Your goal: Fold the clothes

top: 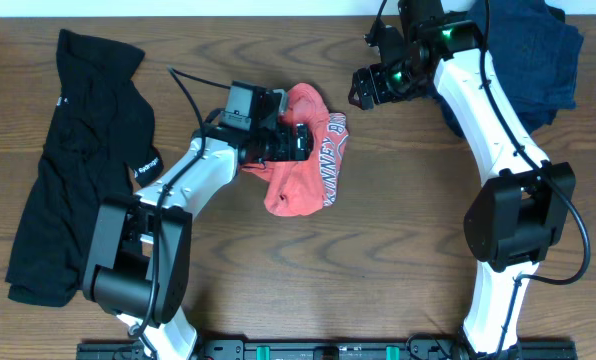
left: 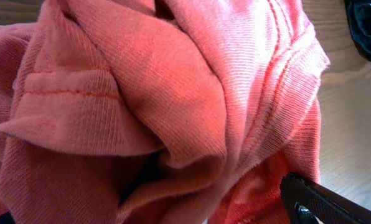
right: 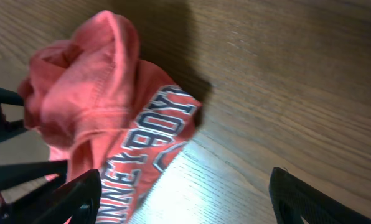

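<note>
Soft cloth on grained wood, hard plastic above.
The coral-red T-shirt (left: 173,93) is a fine ribbed knit, matt, with stitched seams and flat printed lettering. The black garment (top: 78,170) and the dark blue cloth (top: 533,60) look matt and soft too. The desk (top: 378,250) is brown wood grain with a slight sheen. The arm shells (top: 488,110) are smooth, glossy white plastic; the right fingers (right: 310,199) are matt black.

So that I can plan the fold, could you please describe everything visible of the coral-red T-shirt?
The coral-red T-shirt lies crumpled in a heap on the wooden table, not spread out. It looks like soft cotton knit with stitched seams. White, dark-edged collegiate lettering runs along the side nearer the right arm, partly folded under. The left gripper, jaws open, is pushed into its upper folds; the right gripper hovers clear of it.
</note>
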`<action>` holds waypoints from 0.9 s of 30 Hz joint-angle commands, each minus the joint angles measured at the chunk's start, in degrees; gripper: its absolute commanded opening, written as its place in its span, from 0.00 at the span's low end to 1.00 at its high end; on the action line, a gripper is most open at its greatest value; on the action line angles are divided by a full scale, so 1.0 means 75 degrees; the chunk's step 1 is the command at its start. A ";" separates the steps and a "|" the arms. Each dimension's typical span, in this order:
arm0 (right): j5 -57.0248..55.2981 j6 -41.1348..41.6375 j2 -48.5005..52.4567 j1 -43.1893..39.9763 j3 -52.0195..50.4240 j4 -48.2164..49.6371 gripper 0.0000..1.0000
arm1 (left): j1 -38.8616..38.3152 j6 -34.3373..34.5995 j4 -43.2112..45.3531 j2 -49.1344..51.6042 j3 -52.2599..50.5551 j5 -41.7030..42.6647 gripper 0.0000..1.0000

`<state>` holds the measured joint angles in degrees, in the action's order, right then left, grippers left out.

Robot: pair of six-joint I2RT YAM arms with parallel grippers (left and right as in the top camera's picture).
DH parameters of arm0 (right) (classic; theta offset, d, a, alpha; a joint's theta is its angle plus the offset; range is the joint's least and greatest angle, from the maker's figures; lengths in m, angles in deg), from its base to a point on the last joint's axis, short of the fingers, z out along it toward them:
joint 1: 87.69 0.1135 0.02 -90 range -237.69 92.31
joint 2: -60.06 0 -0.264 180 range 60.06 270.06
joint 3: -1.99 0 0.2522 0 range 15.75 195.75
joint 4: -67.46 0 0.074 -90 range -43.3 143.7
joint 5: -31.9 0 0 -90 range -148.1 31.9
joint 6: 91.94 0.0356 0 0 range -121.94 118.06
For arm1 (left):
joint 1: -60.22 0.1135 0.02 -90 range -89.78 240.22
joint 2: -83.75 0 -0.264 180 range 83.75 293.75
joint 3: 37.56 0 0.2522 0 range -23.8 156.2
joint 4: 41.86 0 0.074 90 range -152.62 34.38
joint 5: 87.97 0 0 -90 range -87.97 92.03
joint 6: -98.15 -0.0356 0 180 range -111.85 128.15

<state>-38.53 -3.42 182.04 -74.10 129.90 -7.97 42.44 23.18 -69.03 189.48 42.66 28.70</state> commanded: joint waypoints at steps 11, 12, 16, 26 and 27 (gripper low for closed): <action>0.0254 0.0108 -0.0233 0.0353 0.0020 0.0254 0.85 | 0.0831 -0.0017 -0.1649 -0.1574 0.1384 0.0093 0.98; 0.0251 0.0105 -0.0230 0.0420 0.0020 0.0312 0.85 | 0.0941 -0.0017 -0.1731 -0.1722 0.1384 0.0093 0.98; 0.0198 0.0146 -0.0140 0.0772 0.0020 0.0708 0.84 | 0.1408 -0.0382 -0.2567 -0.2323 0.1384 -0.0041 0.98; 0.0055 0.0420 0.0519 0.1064 0.0020 0.1166 0.80 | 0.0455 -0.3471 -0.5657 -0.1961 0.1370 -0.0047 0.98; 0.0052 0.0411 0.0589 0.1064 0.0020 0.1169 0.78 | 0.0338 -0.3722 -0.5764 -0.1851 0.1367 -0.0047 0.98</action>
<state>-38.18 -1.25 184.16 -65.80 129.90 0.75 47.05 5.62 -110.91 173.61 52.71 28.46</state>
